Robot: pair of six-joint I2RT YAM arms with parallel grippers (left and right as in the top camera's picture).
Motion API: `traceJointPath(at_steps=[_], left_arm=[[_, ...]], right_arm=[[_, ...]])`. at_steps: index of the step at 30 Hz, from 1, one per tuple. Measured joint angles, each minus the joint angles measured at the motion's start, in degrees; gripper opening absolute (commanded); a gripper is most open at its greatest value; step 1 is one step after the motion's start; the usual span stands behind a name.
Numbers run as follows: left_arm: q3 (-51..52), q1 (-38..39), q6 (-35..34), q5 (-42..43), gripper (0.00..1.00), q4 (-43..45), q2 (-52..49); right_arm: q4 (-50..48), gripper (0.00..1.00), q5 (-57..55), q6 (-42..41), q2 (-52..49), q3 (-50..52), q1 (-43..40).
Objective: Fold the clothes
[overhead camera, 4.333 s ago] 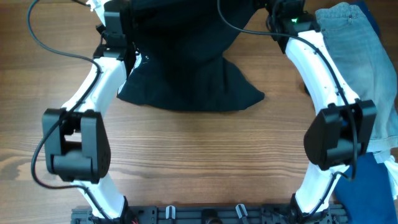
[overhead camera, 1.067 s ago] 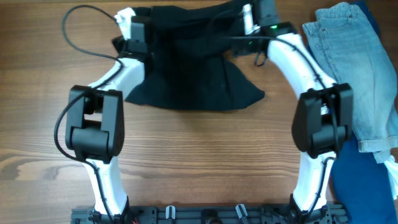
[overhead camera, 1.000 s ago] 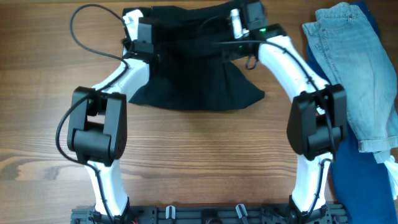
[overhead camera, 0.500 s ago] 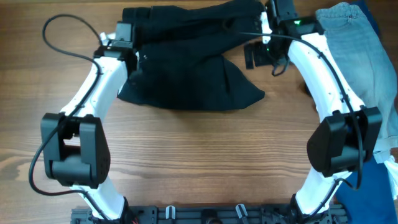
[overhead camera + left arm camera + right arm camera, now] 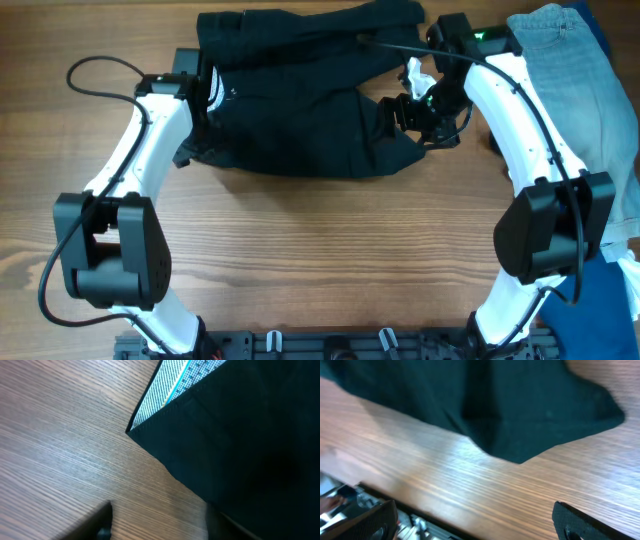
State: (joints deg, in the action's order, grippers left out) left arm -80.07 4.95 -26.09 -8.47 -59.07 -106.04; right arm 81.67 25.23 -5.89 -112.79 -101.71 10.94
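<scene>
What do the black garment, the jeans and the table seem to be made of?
Garment: soft matte black cloth, probably cotton; it drapes in loose folds.
Jeans: light blue denim, by the faded colour and seams.
Table: wood or wood-look laminate, showing grain.

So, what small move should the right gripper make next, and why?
Probably move the right gripper down, then shut it on the garment's corner. Its jaws stand wide open, and in the right wrist view that corner lies on the table just ahead of them, not yet held.
</scene>
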Motion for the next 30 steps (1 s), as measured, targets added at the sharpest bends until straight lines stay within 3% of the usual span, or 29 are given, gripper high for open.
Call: traceJointPath(at_steps=[1, 3, 5, 6, 9, 12, 20, 22, 30], left_arm=[[0.7, 0.0, -0.31, 0.26, 0.45, 0.2, 0.0], [2.19, 0.0, -1.14, 0.74, 0.49, 0.76, 0.0], [3.98, -0.22, -2.19, 1.09, 0.72, 3.41, 0.0], [4.74, -0.44, -2.4, 1.11, 0.77, 4.63, 0.0], [8.24, -1.79, -3.65, 1.68, 0.78, 8.37, 0.0], [10.14, -2.8, -3.87, 2.23, 0.9, 9.18, -0.26], [10.4, -2.82, -4.26, 5.4, 0.88, 13.77, -1.77], [10.4, -2.82, -4.26, 6.49, 0.94, 14.16, -1.77], [10.4, -2.82, -4.46, 8.41, 0.95, 14.8, -1.77]], right_arm=[[0.61, 1.0, 1.07, 0.13, 0.0, 0.0, 0.0], [1.18, 1.0, 2.38, 0.15, 0.0, 0.0, 0.04], [1.51, 1.0, 3.26, 0.15, 0.0, 0.0, 0.04], [1.49, 1.0, 3.32, 0.15, 0.0, 0.0, 0.04], [1.51, 1.0, 3.76, 0.15, 0.0, 0.02, 0.04], [0.57, 1.0, 6.08, 0.35, 0.09, 2.78, 0.04], [-5.29, 0.99, 10.32, 1.68, 0.09, 15.69, 0.04], [-6.97, 1.0, 11.93, 1.68, 0.09, 18.25, 0.04], [-16.61, 1.0, 13.84, -1.68, -0.26, 21.11, -0.02]])
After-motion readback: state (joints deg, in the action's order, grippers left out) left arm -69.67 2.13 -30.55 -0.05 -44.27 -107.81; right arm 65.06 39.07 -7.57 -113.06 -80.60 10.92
